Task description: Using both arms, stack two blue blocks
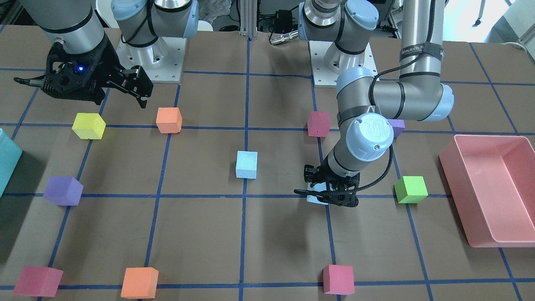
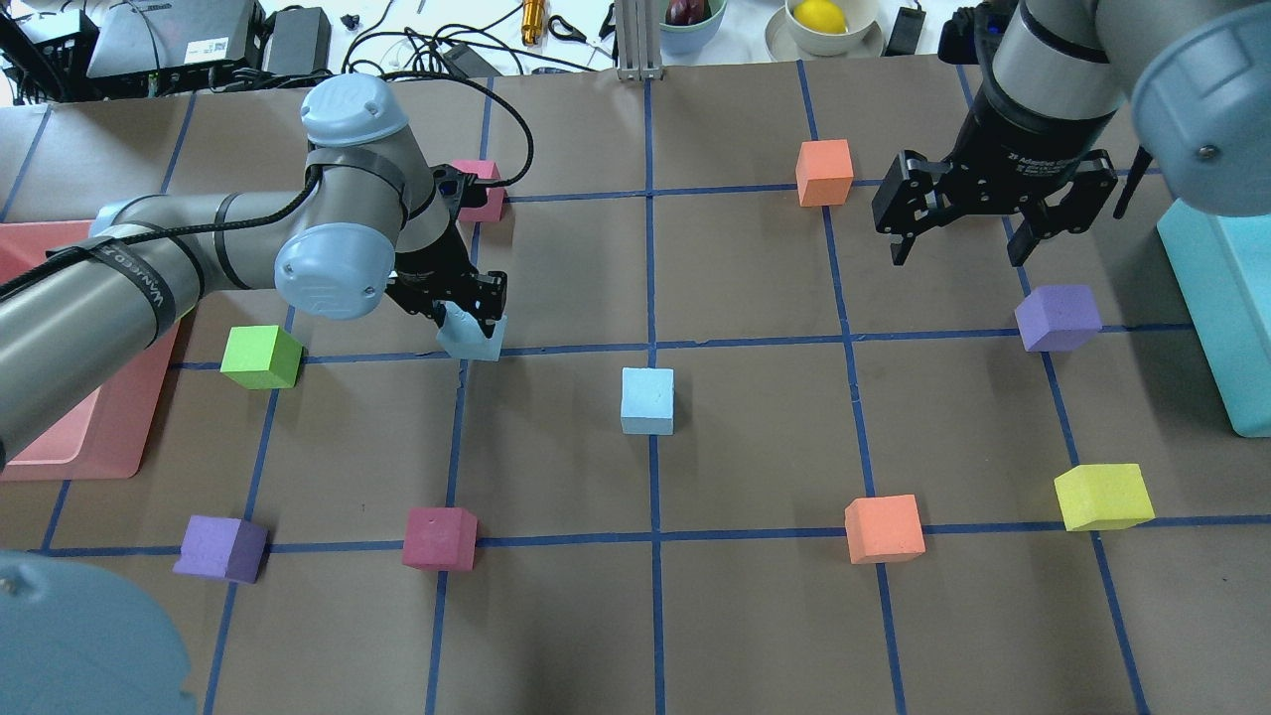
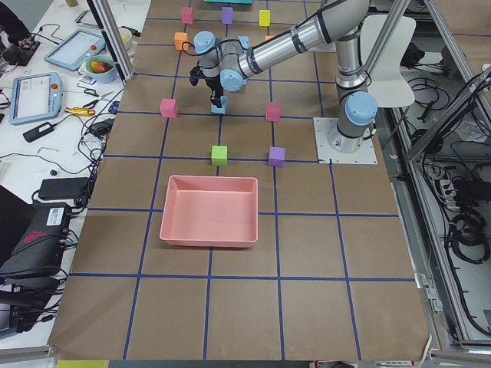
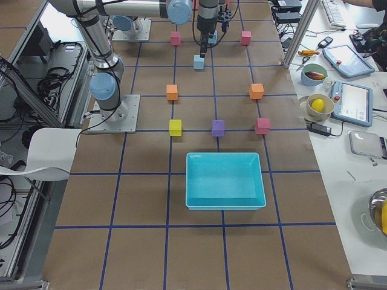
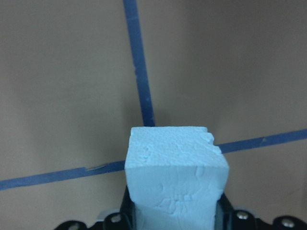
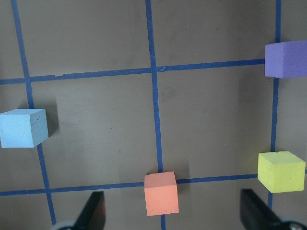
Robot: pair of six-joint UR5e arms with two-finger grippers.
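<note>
Left wrist-mounted view gives the best look at the held blue block [image 5: 175, 177]: pale sky-blue foam, pitted skin, a small chip out of 1 top corner. It's squeezed between the 2 black fingers of the left gripper [image 2: 467, 320], so that pincer is clamped on it. A crossing of blue tape lines [image 5: 144, 96] shows right behind it.

Overhead exterior puts the held block over a grid crossing left of centre on the table [image 2: 755, 616], and it looks a bit tilted. Its underside is clear of the paper. The second blue block [image 2: 647, 400] has the same colour and size. It sits flat on the centre tape line near the middle of the table, well apart from the left gripper.

The right gripper [image 2: 958, 253] hangs over the far right side near a purple cube [image 2: 1058, 318], fingers spread wide with nothing between them, well apart from both blue blocks.

Exterior front-facing hides most of the held block behind the left wrist, with only a pale sliver poking out. Right wrist-mounted catches the second blue block at its left edge, plus an orange cube [image 6: 161, 193] and a yellow cube [image 6: 281, 171], but not the held one. The left wrist view shows only the held one.
</note>
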